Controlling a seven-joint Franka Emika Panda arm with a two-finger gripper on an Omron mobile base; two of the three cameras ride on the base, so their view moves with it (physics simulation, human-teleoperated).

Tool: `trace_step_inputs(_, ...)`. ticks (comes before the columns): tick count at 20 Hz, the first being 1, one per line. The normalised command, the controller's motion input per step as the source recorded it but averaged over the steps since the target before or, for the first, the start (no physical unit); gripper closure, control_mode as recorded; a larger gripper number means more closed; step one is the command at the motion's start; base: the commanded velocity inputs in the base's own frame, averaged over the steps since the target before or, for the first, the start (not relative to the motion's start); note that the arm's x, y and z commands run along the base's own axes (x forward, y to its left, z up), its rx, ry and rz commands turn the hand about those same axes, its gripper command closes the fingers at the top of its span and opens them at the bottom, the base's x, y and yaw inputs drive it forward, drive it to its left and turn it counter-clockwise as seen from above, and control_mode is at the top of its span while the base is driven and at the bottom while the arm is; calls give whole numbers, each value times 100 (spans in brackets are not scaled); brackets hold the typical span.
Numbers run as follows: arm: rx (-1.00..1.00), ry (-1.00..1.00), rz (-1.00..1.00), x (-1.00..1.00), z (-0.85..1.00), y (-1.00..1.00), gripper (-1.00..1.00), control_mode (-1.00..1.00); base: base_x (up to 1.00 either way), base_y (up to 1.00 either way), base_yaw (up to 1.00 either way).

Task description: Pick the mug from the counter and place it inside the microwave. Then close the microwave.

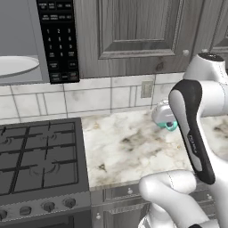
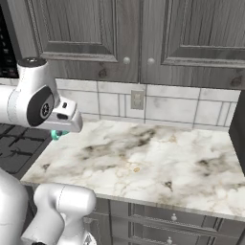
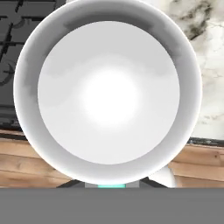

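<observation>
The tool [image 1: 168, 124] grips the teal mug [image 3: 109, 94] (white inside facing the hand camera) above the counter [image 2: 143, 158], apparently to carry it to the open microwave [image 1: 26, 44].

The microwave [image 1: 26, 44] is showing a black keypad panel [image 1: 59, 40] in the left base view, carrying rows of white buttons. Their digits can be read, but their other markings are rendering too small and blurred to be read as words. Except for the brand name FRANKA on the robot arm, nothing else in any view is bearing legible text, brands or signs.
</observation>
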Motion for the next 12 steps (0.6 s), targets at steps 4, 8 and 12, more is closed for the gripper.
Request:
trace_step_inputs(4,0,-14,0,-34,34,-15,100,-100,0,0,0)
trace_step_inputs(8,0,-11,0,-3,6,-4,100,-100,0,0,0)
trace_step_inputs(12,0,-10,0,0,0,-3,100,-100,0,0,0)
